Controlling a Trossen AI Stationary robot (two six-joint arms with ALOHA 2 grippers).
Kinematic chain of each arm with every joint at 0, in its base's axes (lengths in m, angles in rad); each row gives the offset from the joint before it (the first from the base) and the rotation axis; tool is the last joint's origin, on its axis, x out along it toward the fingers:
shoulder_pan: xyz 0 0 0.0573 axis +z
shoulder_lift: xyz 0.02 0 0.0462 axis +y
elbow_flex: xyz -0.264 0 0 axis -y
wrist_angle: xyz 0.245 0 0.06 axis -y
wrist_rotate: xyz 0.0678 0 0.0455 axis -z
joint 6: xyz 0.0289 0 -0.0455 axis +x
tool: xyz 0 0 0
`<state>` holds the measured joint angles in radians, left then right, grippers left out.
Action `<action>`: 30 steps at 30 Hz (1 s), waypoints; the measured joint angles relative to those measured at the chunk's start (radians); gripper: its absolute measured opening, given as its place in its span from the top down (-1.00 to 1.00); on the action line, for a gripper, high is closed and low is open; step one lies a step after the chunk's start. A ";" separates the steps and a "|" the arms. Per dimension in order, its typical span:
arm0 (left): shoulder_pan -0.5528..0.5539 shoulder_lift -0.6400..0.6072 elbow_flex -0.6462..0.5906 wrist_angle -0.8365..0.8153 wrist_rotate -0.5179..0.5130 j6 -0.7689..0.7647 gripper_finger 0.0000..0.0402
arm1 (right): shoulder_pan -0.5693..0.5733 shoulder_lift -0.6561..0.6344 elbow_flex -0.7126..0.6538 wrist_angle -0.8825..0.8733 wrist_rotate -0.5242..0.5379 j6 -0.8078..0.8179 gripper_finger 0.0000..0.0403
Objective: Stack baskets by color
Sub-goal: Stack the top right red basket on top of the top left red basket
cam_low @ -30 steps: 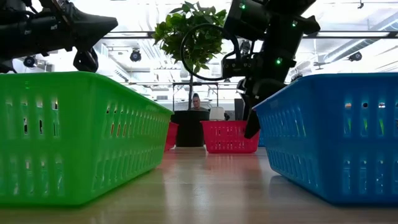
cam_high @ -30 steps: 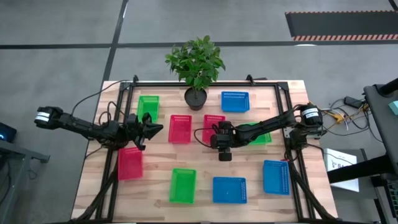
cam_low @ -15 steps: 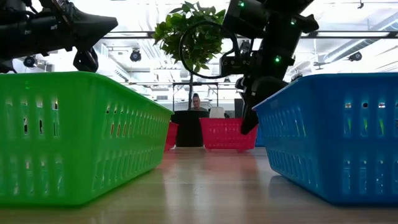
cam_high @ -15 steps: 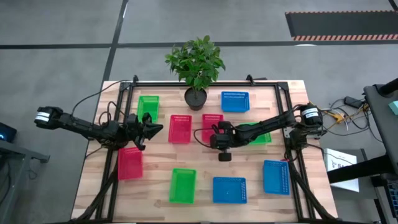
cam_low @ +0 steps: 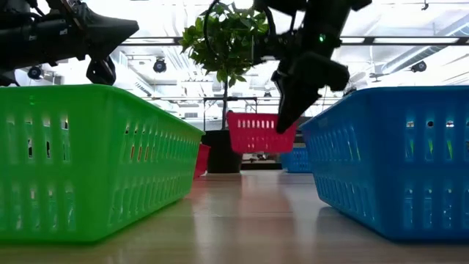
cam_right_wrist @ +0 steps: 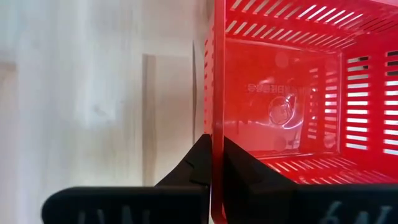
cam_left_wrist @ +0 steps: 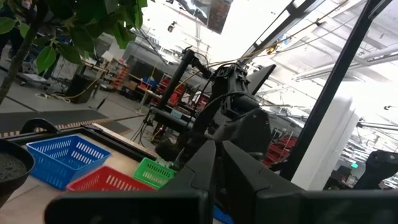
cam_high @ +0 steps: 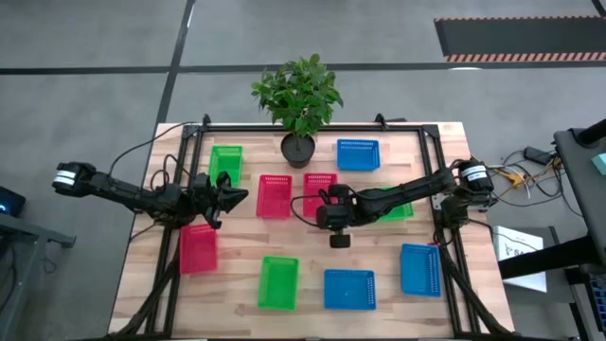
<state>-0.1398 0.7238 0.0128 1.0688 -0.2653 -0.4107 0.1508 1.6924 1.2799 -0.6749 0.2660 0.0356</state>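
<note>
At the counter's centre, the right hand pinched a red basket's rim, lifted clear; at 9 o'clock, the left hand hung pressed together.

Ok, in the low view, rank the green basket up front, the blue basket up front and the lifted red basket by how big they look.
1. Green basket and blue basket: both fill the foreground and run off the edges, so I can't rank them.
2. Red basket: looks much smaller, but it is farther back; the difference may be only nearness to the camera.
</note>
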 joint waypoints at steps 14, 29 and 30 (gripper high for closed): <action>0.000 0.000 0.000 0.012 0.000 0.006 0.95 | 0.053 0.020 0.182 -0.060 0.051 0.019 0.96; 0.000 -0.004 -0.002 0.077 0.000 0.030 0.95 | 0.037 0.201 0.465 -0.084 0.049 -0.013 0.96; 0.000 -0.004 -0.002 0.079 0.000 0.031 0.95 | 0.035 0.217 0.486 -0.086 0.049 -0.022 0.96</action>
<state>-0.1402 0.7194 0.0113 1.1479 -0.2653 -0.3793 0.1857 1.9093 1.7658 -0.7609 0.3153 0.0138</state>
